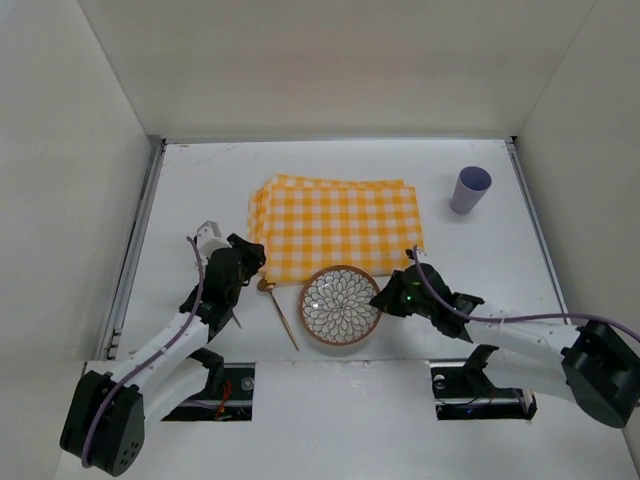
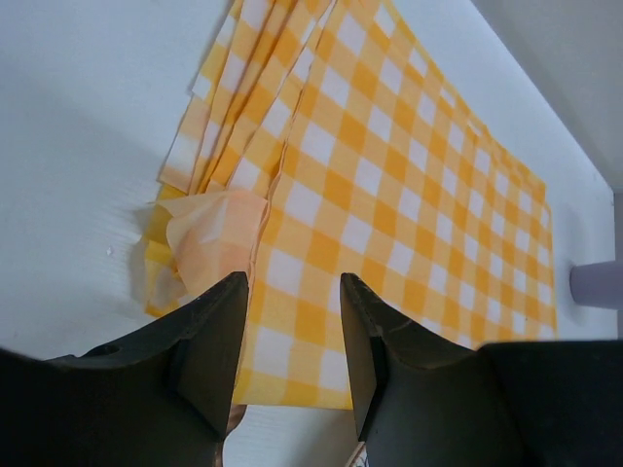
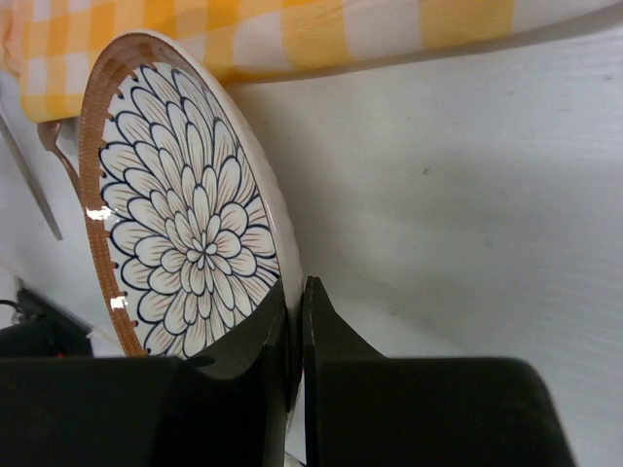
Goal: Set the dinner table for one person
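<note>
The white dinner table [image 1: 200, 190] carries a folded yellow-and-white checked cloth [image 1: 335, 225] in its middle. A round plate [image 1: 340, 305] with a blue flower pattern and a brown rim sits at the cloth's near edge. My right gripper [image 1: 388, 294] is shut on the plate's right rim; the right wrist view shows the fingers [image 3: 297, 292] pinching the rim of the plate [image 3: 185, 214]. My left gripper [image 1: 250, 258] is open and empty at the cloth's near left corner, with its jaws [image 2: 292, 292] apart above the cloth [image 2: 389, 175].
A copper-coloured utensil [image 1: 281, 315] lies left of the plate, beside the left arm. A lavender cup [image 1: 470, 188] stands at the far right and also shows in the left wrist view [image 2: 596, 284]. Grey rails [image 1: 135, 240] run along both table sides.
</note>
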You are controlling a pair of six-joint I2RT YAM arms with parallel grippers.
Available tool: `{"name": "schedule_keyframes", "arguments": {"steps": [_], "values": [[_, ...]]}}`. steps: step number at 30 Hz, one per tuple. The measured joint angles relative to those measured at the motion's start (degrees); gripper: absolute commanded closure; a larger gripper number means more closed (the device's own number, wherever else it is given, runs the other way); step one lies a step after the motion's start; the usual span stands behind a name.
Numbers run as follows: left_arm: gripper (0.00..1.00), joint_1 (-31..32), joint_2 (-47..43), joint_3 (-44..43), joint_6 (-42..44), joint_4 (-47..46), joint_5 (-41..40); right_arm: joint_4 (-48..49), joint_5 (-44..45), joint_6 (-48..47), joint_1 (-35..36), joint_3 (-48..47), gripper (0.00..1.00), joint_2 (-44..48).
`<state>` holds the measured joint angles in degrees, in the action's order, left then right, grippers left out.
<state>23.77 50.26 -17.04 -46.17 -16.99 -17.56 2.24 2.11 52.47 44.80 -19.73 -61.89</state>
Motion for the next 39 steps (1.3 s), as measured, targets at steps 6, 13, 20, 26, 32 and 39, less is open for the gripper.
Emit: {"name": "schedule_keyframes", "arguments": {"steps": [6,13,20,26,32,39], "values": [[0.59,-1.6,-1.7,0.0,0.0,0.8,-0.5,-9.2,0.5,-1.9,-0.1,-0.2,0.93,10.2],[0.59,-1.3,-1.4,0.2,-0.1,2.2,-0.5,-10.7,-3.7,-3.7,-5.3,-8.8,0.91,6.6],[0.6,0.4,-6.0,1.7,-0.2,8.3,-0.7,0.4,-9.2,-4.3,-13.9,-21.9,0.9,-9.8],[0.6,2.4,-9.0,3.4,-0.7,14.2,-1.1,9.3,-11.7,-3.1,-17.9,-29.6,0.89,-25.3],[0.6,5.2,-11.5,4.2,-1.3,19.1,-1.8,11.9,-12.8,-1.5,-19.0,-31.6,0.89,-34.5],[0.61,10.2,-11.2,4.2,-2.2,22.0,-2.9,12.3,-12.6,-1.0,-19.6,-31.9,0.88,-39.1]]}}
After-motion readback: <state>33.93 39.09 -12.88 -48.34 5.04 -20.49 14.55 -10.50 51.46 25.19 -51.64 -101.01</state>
